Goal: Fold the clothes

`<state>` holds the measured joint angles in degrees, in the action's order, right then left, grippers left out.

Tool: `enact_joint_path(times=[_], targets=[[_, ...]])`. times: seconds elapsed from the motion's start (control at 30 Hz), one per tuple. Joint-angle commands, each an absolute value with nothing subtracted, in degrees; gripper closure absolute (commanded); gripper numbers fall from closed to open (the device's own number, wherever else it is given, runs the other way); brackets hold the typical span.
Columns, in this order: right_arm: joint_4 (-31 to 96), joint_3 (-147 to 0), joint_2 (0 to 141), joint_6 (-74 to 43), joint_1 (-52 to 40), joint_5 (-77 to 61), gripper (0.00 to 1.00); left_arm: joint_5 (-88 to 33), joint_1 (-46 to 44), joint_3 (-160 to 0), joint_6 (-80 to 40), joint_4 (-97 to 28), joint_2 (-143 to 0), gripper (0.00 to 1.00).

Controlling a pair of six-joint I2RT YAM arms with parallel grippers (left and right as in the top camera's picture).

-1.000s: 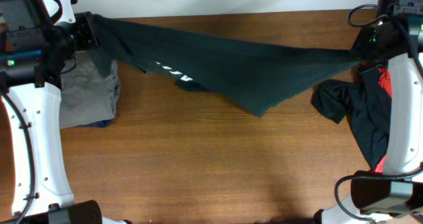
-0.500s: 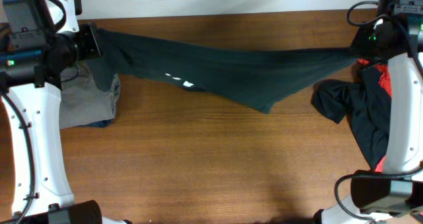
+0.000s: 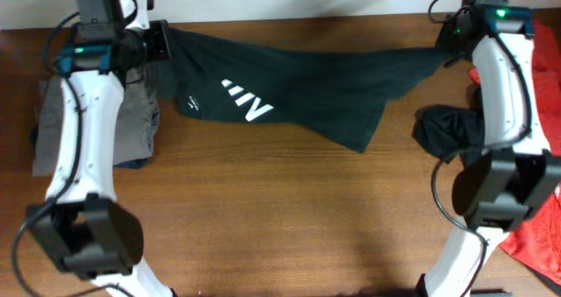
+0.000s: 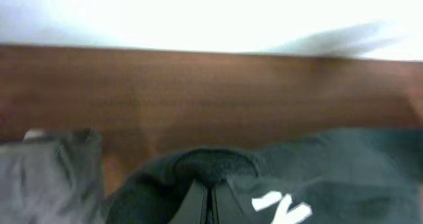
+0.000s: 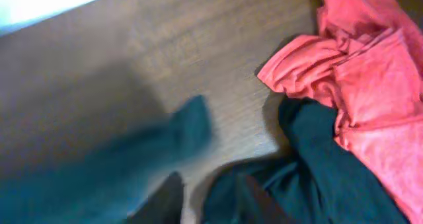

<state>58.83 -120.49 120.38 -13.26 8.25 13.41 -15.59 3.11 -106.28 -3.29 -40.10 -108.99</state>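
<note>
Moved: both arms have come lower and closer together; the black top [image 3: 333, 87], pulled taut a moment ago, now sags with its white lettering face up.
grey garment [image 3: 136, 126]: lies flat at the desk's left edge, partly under the left arm.
left fingers [image 4: 200, 207]: clenched on a bunched corner of the black top, far left.
black top: spread across the far part of the desk, between the arms.
right fingers [image 5: 165, 201]: parted, released; the top's right end lies just beside them.
plain black garment [image 3: 443, 130]: crumpled at the right, beside the right arm.
red garment [image 5: 370, 65]: heaped at the right edge, touching the plain black garment.
</note>
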Motion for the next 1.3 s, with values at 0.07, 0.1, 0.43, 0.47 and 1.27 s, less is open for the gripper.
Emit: enact_joint_path(times=[0.07, 0.1, 0.43, 0.47, 1.27], targets=[[62.8, -120.9, 121.9, -12.4, 8.5, 13.4, 0.62, -15.0, 1.8, -106.0, -3.8, -39.2, -113.9, 0.99], [64.2, -120.9, 121.8, -12.4, 8.5, 12.5, 0.64, -15.0, 1.6, -106.0, -3.8, -39.8, -114.5, 0.99], [81.1, -118.5, 121.9, -0.2, 4.3, -9.1, 0.66, -15.0, -0.8, -106.0, -3.8, -47.6, -116.7, 0.99], [81.5, -117.7, 121.9, -0.2, 3.6, -8.7, 0.66, -15.0, -0.9, -106.0, -3.8, -48.5, -116.7, 0.99], [60.0, -89.8, 122.1, 0.0, -9.0, -6.9, 0.53, -9.0, -1.0, -106.0, -3.8, -52.6, -116.7, 0.99]])
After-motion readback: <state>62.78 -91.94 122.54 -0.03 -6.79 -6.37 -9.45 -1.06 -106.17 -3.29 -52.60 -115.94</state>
